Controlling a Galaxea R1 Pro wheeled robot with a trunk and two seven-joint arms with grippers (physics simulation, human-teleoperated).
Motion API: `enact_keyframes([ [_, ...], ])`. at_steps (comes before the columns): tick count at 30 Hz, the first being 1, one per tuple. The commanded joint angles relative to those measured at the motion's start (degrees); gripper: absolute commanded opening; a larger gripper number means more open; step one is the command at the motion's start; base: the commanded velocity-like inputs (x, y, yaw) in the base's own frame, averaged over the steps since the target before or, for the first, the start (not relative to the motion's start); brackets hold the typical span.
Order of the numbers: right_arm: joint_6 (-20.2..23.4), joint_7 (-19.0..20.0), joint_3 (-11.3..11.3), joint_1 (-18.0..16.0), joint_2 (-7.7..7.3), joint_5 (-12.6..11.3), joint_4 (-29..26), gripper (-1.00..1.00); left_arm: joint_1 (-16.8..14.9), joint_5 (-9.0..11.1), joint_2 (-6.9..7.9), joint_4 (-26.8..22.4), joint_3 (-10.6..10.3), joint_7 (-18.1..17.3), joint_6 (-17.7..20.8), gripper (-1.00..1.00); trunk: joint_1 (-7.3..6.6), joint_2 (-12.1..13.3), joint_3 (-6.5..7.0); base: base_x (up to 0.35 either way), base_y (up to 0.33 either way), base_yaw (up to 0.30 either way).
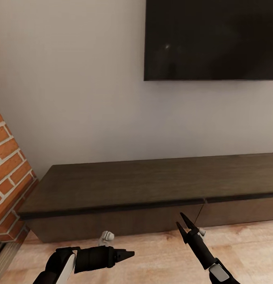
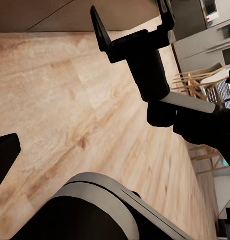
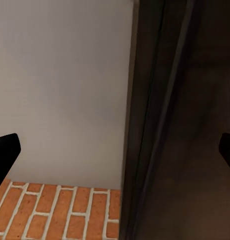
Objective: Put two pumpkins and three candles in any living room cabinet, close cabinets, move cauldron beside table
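Cabinet, the long low dark brown wooden unit [image 1: 152, 189], is sitting against the pale grey wall [image 1: 73, 98] right ahead, its flat handleless drawer fronts facing the robot and lying flush under the top. Above it the black TV screen [image 1: 211, 39] is hanging on the wall, and a red brick column [image 1: 8, 177] is standing at the cabinet's left end. Left claw [image 1: 130, 254] is hovering low over the light wooden floor [image 1: 160, 256], pointing toward the right arm, and it is spread. Right claw [image 1: 183, 225] is angling up just before the drawer front near the seam between two fronts, its two black fingers spread apart and pinching nothing
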Motion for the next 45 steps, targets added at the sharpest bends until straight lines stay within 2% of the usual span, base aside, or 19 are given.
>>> enact_keyframes([
  [1,0.6,0.1,0.2,0.0,-0.02,-0.5,0.0,1.0,0.0,0.2,0.04,0.0,-0.1,0.1,0.3,1.0,0.02,0.0,-0.05,0.202,0.0,0.0],
  [16,0.6,0.1,0.2,0.0,-0.02,-0.5,0.0,1.0,0.0,0.2,0.04,-0.1,0.0,0.0,0.3,1.0,0.02,0.0,-0.05,0.037,0.0,0.0],
  [20,0.6,0.1,0.2,0.0,-0.02,-0.5,0.0,1.0,0.0,0.2,0.04,-0.1,0.0,0.0,0.3,1.0,0.12,-0.1,-0.94,0.001,0.0,0.0],
  [26,0.6,0.1,0.2,0.0,-0.02,-0.5,0.0,1.0,0.0,0.2,0.04,-0.1,0.0,0.0,0.3,1.0,0.12,-0.1,-0.94,0.0,0.0,0.0],
  [28,0.6,0.1,0.2,0.0,-0.02,-0.5,0.0,1.0,0.0,0.2,0.04,-0.1,0.0,0.0,0.3,1.0,0.17,-0.1,-1.38,0.0,0.0,0.0],
  [42,0.6,0.0,0.2,0.0,-0.02,-0.5,0.0,1.0,0.0,0.2,0.04,-0.1,0.0,0.0,0.3,1.0,0.17,-0.1,-1.38,0.0,0.0,0.0],
  [45,0.6,0.0,0.2,0.0,-0.02,-0.5,0.0,1.0,0.0,0.2,0.04,-0.1,0.0,0.0,0.3,1.0,0.25,-0.1,-2.04,0.0,0.0,0.0],
])
